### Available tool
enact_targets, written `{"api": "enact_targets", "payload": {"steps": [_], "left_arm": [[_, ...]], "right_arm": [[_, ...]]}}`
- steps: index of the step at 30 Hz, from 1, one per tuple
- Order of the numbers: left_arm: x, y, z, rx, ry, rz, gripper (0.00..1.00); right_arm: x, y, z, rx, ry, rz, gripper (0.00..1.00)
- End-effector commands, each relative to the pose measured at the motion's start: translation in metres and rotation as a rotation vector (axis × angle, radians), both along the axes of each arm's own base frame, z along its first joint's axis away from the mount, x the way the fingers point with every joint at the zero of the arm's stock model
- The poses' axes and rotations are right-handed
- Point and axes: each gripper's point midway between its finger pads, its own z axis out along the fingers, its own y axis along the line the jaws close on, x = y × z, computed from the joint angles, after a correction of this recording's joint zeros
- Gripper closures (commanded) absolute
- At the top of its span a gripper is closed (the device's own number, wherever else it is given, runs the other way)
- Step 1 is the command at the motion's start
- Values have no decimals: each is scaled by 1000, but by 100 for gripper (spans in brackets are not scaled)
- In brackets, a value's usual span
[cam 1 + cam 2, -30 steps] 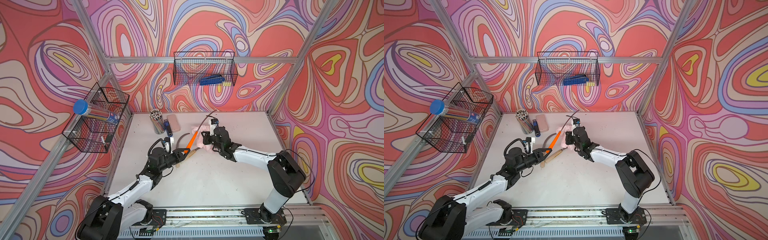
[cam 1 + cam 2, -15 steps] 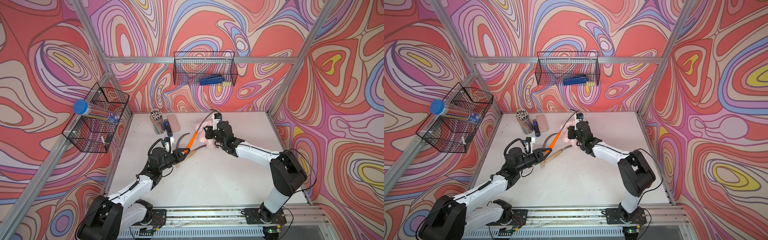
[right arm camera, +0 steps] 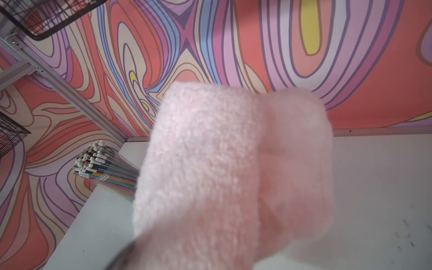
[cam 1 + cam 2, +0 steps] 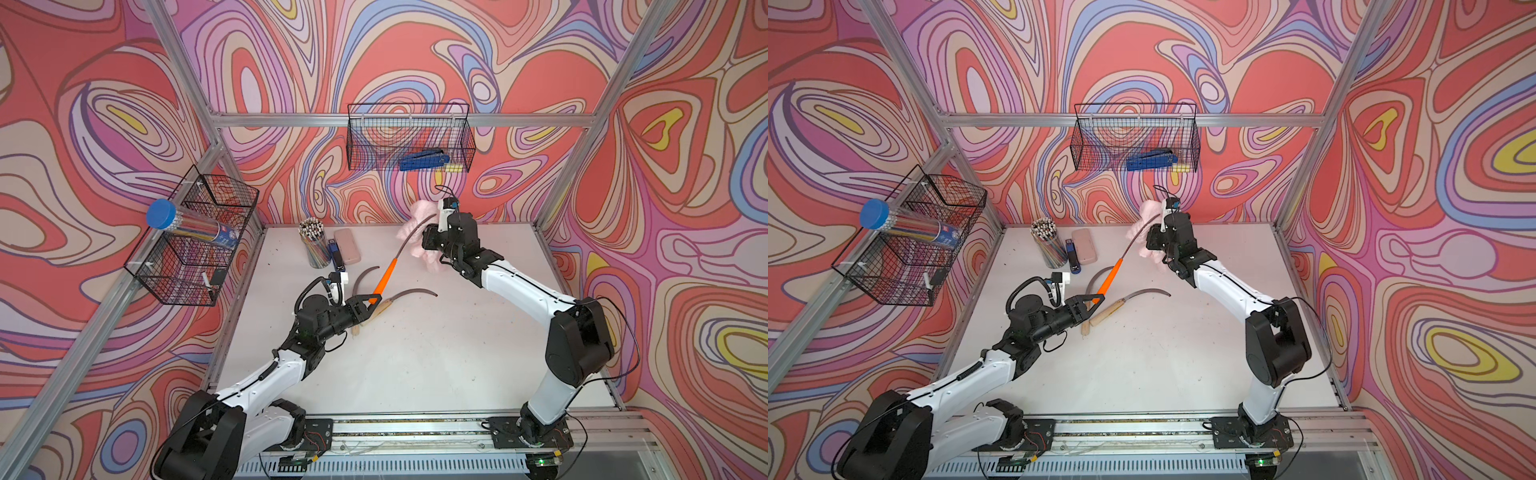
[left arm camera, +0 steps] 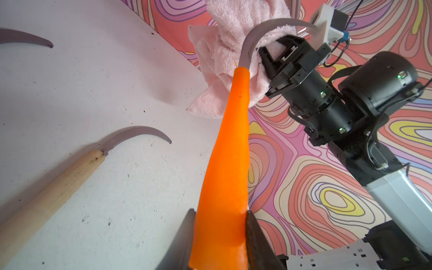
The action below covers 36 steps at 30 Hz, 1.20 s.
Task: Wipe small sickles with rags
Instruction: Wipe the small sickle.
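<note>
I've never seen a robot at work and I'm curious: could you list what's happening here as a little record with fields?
Left hand: shut on the handle end of the orange sickle, raised off the table
Right hand: shut on the pink rag, held against that sickle's blade
Lying on table: wooden-handled sickle; second wooden-handled sickle
Job stage: wiping the orange sickle

White table (image 4: 415,353) carried a pencil cup (image 4: 316,249), small blue object (image 4: 337,257) and pink case (image 4: 347,246) grouped near its back-left corner, plus two wooden-handled sickles (image 4: 409,293) (image 4: 362,279) lying close together mid-table.
</note>
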Motion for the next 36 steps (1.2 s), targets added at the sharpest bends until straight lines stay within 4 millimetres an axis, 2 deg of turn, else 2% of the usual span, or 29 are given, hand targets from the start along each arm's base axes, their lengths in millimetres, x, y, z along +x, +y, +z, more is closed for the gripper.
{"api": "enact_targets", "payload": {"steps": [1,7,11,13,17,22,25,28,32,36], "left_arm": [[-2,1,-5,3,25,4,100],[-1,1,-6,2,29,6,100],[-1,1,-6,4,30,11,100],[0,2,-6,5,29,13,100],[0,2,-7,6,28,15,100],[2,2,-7,8,26,19,100],[2,2,-8,8,29,18,100],[1,2,-8,7,31,17,100],[1,2,-9,9,31,20,100],[1,3,-9,8,33,22,100]], "right_arm": [[17,-25,22,-5,-46,-77,100],[16,-42,34,-2,-64,-104,100],[12,-46,38,-2,-70,-105,100],[2,-34,31,36,-50,-45,100],[-22,-4,4,52,-17,23,100],[-71,59,-23,47,-7,154,100],[-101,95,-28,18,-24,218,100],[-124,122,-32,13,-27,282,100],[-139,130,-32,20,-26,305,100],[-135,107,-16,-18,-68,212,100]]}}
